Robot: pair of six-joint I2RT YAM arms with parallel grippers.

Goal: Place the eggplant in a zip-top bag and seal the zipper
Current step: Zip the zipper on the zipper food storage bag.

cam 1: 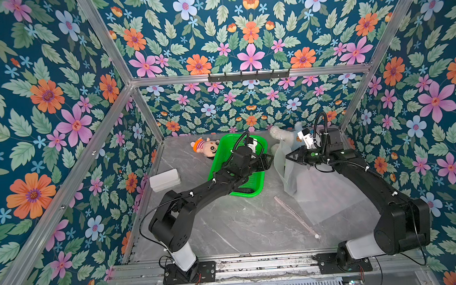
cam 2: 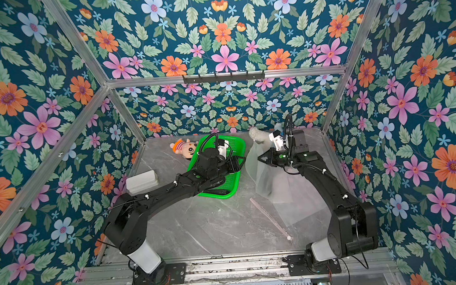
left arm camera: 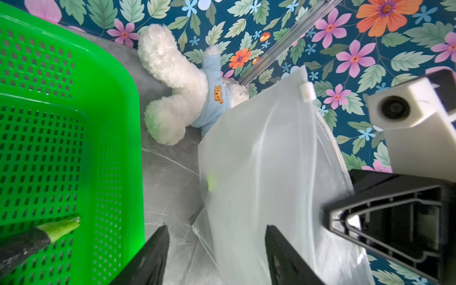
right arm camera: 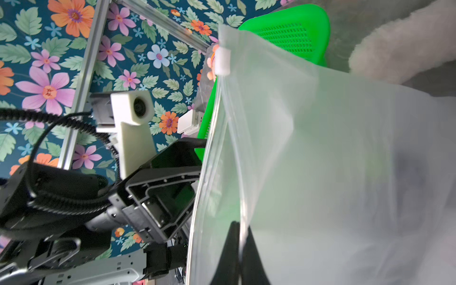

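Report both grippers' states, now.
Left gripper: open, holding nothing.
Right gripper: shut on the zip-top bag, pinching a lifted layer.

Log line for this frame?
right gripper: shut on zip-top bag, lifted | left gripper: open, at zip-top bag | eggplant: one in zip-top bag, rest in green basket

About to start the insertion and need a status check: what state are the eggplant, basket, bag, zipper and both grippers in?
green basket: upright.
eggplant: one in the bag, the rest lying in the basket.
zip-top bag: one edge held up, an eggplant inside.
zipper: unsealed, slider at the raised end.
left gripper: open beside the bag, holding nothing.
right gripper: shut on the bag's edge.
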